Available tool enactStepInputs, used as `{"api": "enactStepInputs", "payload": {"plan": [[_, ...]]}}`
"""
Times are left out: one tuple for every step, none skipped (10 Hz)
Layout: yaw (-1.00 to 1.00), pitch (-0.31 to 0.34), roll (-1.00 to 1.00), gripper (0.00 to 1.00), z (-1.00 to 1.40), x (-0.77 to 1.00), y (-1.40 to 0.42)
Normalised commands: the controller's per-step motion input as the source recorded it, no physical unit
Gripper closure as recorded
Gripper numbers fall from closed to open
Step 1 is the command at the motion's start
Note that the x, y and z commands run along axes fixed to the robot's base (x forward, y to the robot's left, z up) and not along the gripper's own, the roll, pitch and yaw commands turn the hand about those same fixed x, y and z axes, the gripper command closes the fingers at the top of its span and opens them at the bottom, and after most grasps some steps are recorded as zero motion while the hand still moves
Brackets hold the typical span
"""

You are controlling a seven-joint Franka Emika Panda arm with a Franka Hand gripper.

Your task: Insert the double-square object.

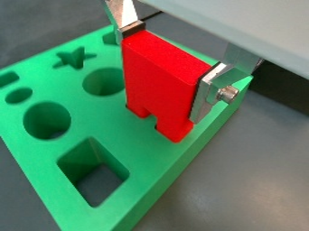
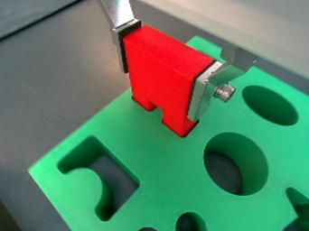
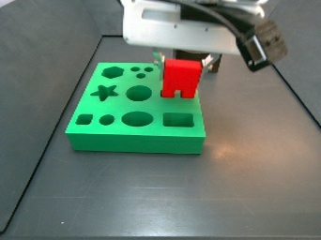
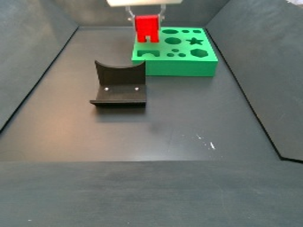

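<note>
The double-square object [image 1: 163, 81] is a bright red block with two legs pointing down; it also shows in the other views [image 2: 167, 77] [image 3: 183, 77] [image 4: 147, 27]. My gripper [image 1: 169, 65] is shut on it, one silver finger on each side [image 2: 208, 88]. The legs touch or hover just over the top of the green board [image 1: 72, 194] near one edge. The board [image 3: 131, 141] has star, round and square holes. Whether the legs sit in a hole is hidden by the block itself.
The dark fixture with a curved notch [image 4: 119, 86] stands on the dark floor away from the board [image 4: 190, 64]. Dark walls enclose the floor on both sides [image 3: 51, 84].
</note>
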Motion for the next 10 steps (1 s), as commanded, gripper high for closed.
{"api": "enactStepInputs", "payload": {"plan": [[0.26, -0.076, -0.02, 1.00, -0.36, 0.00, -0.03], [0.26, -0.071, 0.00, 1.00, -0.31, 0.00, -0.01], [0.12, -0.059, -0.02, 1.00, -0.29, 0.00, 0.00], [0.09, -0.069, -0.02, 1.00, -0.34, 0.00, 0.00], [0.00, -0.080, -0.06, 1.00, -0.28, -0.04, 0.00], [0.00, -0.097, -0.01, 1.00, -0.29, -0.07, -0.03], [0.00, -0.093, 0.00, 1.00, -0.25, -0.03, -0.08], [0.03, -0.084, -0.02, 1.00, -0.10, -0.04, 0.00], [0.00, -0.033, 0.00, 1.00, 0.00, 0.00, 0.00], [0.00, 0.000, 0.00, 1.00, 0.00, 0.00, 0.00]]}}
